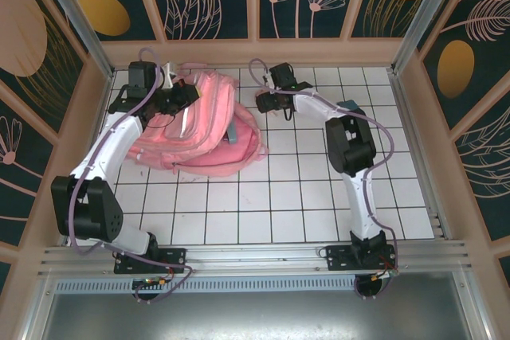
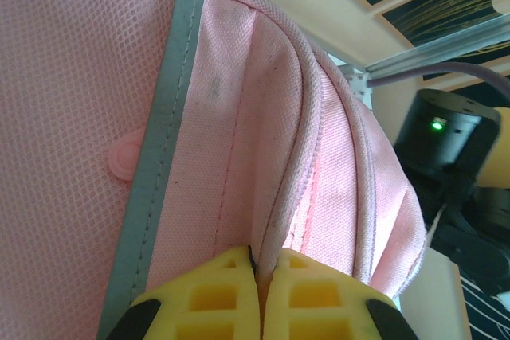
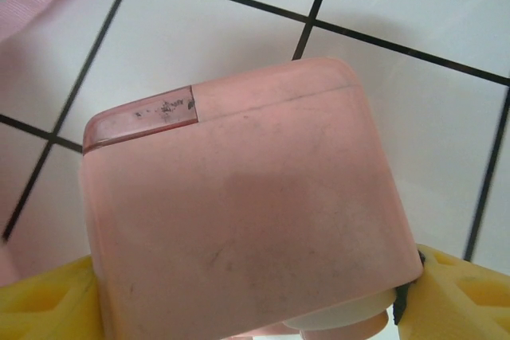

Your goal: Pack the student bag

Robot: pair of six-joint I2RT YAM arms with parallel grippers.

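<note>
At the far left, the wooden side frame (image 1: 97, 109) runs close beside the student bag (image 1: 209, 129), which lies slumped on the far-left part of the tiled table (image 1: 319, 205), so there is little spare room on that side. The left gripper (image 2: 256, 288) is over the bag's far-left part. Its yellow fingers are pressed together on a piped seam of the pink fabric, just right of a grey reflective strip (image 2: 155, 165). This looks like a pinch to lift or steady the mouth of the bag, though the pictures do not show how wide any opening stands. Just beside the bag's far-right edge, the right gripper (image 1: 266, 101) hangs above the tiles, clamped on a pink box (image 3: 239, 197) with rounded corners that sits squarely between its two fingers. The step in hand seems to be loading: one arm holds the bag while the other brings an item in. The next move would carry the box a short way left and down into the bag. That needs the seam raised enough for the box's broad face to pass, and the two wrists will come close together. To the near side the tiles lie bare, which gives the right arm plenty of room to back off and re-angle. The far rail (image 1: 255, 52) sits just behind both grippers and limits any retreat that way.
</note>
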